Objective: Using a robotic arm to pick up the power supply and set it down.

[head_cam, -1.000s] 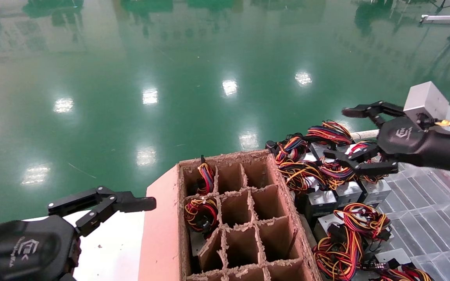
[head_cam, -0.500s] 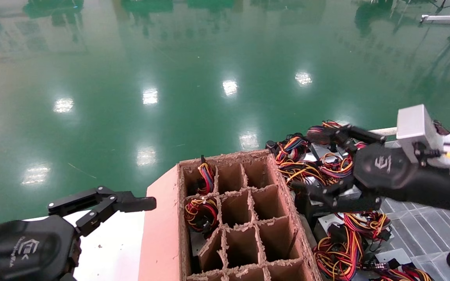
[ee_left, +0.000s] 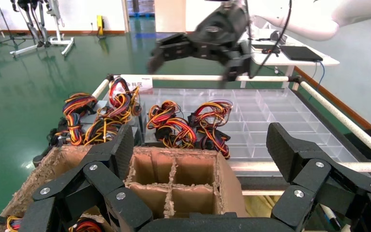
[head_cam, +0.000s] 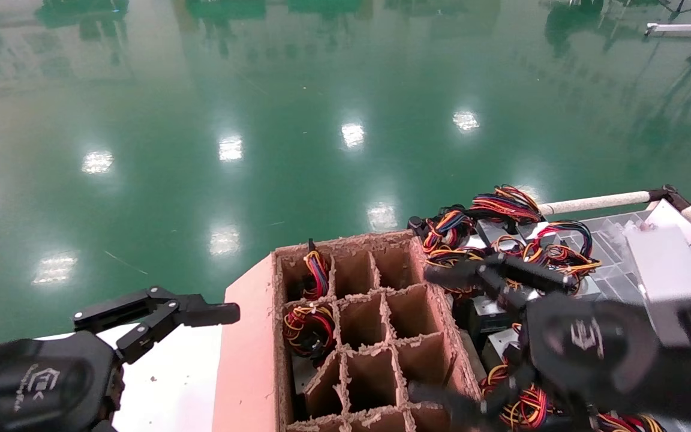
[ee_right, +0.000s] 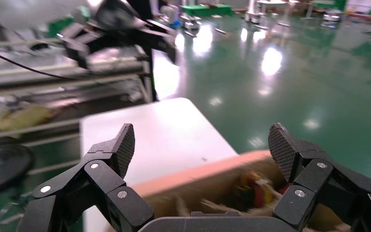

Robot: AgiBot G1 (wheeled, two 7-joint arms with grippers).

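Observation:
Several power supplies, silver boxes [head_cam: 492, 303] with looped red, yellow and black wire bundles [head_cam: 504, 204], lie on a clear tray right of the cardboard divider box [head_cam: 369, 336]. They also show in the left wrist view [ee_left: 166, 123]. My right gripper [head_cam: 422, 333] [ee_right: 200, 145] is open wide and holds nothing. It hangs low by the box's right edge, over the power supplies. My left gripper [ee_left: 203, 150] is open and empty, parked at the bottom left over the white table. One of its fingers [head_cam: 213, 313] shows in the head view.
Two cells of the divider box hold wire bundles [head_cam: 308, 327]. The clear gridded tray [head_cam: 615, 252] has a white padded rail [head_cam: 597, 203] along its far side. A white table [head_cam: 171, 372] lies left of the box, with glossy green floor [head_cam: 261, 120] beyond.
My right gripper has swung from over the far power supplies toward me, to the box's right edge, still open. The left arm has not moved.

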